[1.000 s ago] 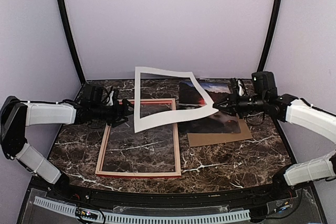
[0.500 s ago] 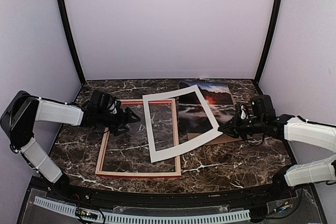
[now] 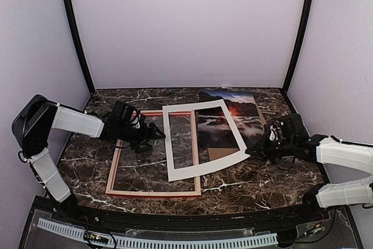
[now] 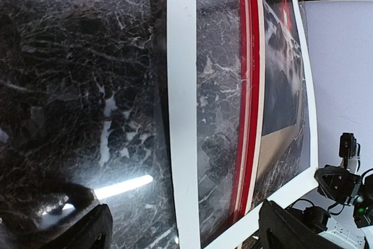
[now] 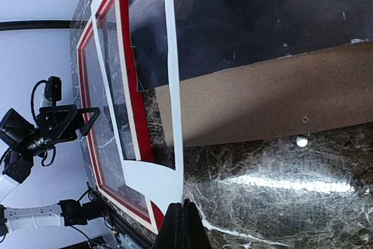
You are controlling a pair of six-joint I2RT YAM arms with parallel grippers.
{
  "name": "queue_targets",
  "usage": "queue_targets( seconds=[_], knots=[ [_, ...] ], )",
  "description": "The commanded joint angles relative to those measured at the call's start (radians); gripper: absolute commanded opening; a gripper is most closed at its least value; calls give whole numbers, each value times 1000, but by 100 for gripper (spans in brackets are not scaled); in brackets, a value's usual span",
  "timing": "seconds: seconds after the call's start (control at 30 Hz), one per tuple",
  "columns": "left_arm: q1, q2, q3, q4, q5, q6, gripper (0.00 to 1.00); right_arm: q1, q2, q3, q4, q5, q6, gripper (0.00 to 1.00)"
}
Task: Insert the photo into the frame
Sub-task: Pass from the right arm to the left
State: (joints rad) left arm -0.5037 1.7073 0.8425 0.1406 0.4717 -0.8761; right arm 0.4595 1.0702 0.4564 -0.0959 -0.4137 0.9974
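marble-patterned dark tabletop (image 3: 265, 180) carries everything here. the frame (image 3: 152, 193) lies flat on it left of centre, pale wood side up with a red line along its edges, and bare marble shows through its opening. the photo (image 3: 240, 102) lies outside the frame, just to its right, toward the back of the table, resting on a brown backing board (image 5: 262, 103) that sticks out along its near edge. a white mat board (image 3: 207, 166) lies slanted across both, its left part over the frame's right rail and its right part over the photo, so the dark landscape fills the right half of its window. the right gripper (image 5: 184, 217) sits low at the mat's near right corner with its fingers pressed together, and the wrist view shows the mat's edge running into the fingertips, so it looks pinched there. the left gripper (image 3: 153, 137) hovers low over the frame's opening, just beside the mat's left rail, its fingers (image 4: 291, 228) spread wide with that rail lined up between them.
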Motion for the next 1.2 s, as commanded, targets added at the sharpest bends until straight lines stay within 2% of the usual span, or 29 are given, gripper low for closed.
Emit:
queue_targets(
  seconds=[0.0, 0.4, 0.77, 0.97, 1.17],
  knots=[
    [-9, 39, 63, -4, 7, 28, 89, 7, -13, -31, -15, 52, -14, 0],
    [-16, 167, 236, -26, 34, 106, 89, 13, 65, -30, -67, 75, -98, 0],
    [-39, 224, 281, -32, 61, 108, 86, 21, 87, -44, -57, 98, -106, 0],
    [-52, 243, 279, -2, 89, 82, 76, 23, 80, -53, -48, 98, -100, 0],
    [-55, 249, 263, 62, 140, 47, 58, 25, 69, -55, -48, 98, -96, 0]
  ],
)
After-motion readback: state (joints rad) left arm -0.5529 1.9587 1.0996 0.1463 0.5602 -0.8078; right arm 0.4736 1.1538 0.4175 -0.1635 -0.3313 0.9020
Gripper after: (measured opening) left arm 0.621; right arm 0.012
